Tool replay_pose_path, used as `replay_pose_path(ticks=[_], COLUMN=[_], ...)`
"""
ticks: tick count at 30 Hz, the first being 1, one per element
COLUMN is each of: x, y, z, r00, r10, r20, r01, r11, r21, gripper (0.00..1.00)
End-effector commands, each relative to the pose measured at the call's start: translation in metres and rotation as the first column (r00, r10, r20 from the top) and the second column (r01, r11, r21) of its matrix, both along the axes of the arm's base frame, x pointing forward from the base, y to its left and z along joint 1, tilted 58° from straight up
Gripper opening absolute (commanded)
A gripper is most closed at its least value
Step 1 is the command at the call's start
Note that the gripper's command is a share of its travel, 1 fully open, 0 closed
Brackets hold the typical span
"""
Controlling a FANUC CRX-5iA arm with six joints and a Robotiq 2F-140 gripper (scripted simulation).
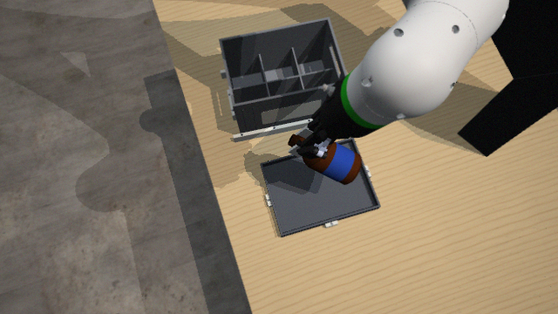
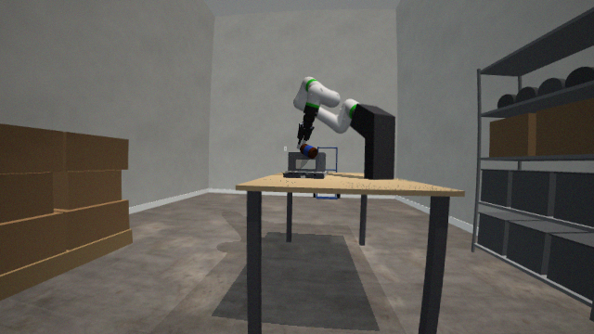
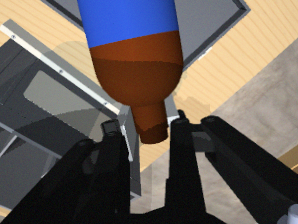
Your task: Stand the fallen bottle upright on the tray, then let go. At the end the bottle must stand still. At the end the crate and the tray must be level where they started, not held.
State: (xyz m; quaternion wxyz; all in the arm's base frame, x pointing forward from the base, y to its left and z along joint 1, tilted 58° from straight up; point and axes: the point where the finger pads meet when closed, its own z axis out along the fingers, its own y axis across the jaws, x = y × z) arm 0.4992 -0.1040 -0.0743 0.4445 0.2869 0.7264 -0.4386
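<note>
A brown bottle with a blue label hangs tilted in the air above the grey tray. My gripper is shut on the bottle's neck. The bottle's base points down and away from the fingers toward the tray. The tray lies flat on the wooden table. The bottle is clear of the tray floor.
A dark grey crate with inner dividers stands just behind the tray. The table's left edge runs close to the tray. The arm's black base stands on the table's right side.
</note>
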Motion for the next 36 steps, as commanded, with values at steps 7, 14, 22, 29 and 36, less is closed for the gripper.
replay_pose_path(ticks=[7,14,22,29,36], x=[-0.0006,-0.0009,-0.0012,-0.0014,-0.0014], y=[-0.0005,-0.0004,0.0005,0.001,0.0012], z=[-0.0007,-0.0013,-0.0021,-0.0025,-0.0026], r00=[1.0,0.999,0.997,0.996,0.995], r10=[0.018,0.033,0.056,0.064,0.067], r20=[0.024,0.04,0.06,0.066,0.068], r01=[-0.017,-0.03,-0.049,-0.056,-0.058], r11=[0.999,0.997,0.992,0.99,0.99], r21=[-0.046,-0.076,-0.114,-0.126,-0.13], gripper=[0.0,0.0,0.0,0.0,0.0])
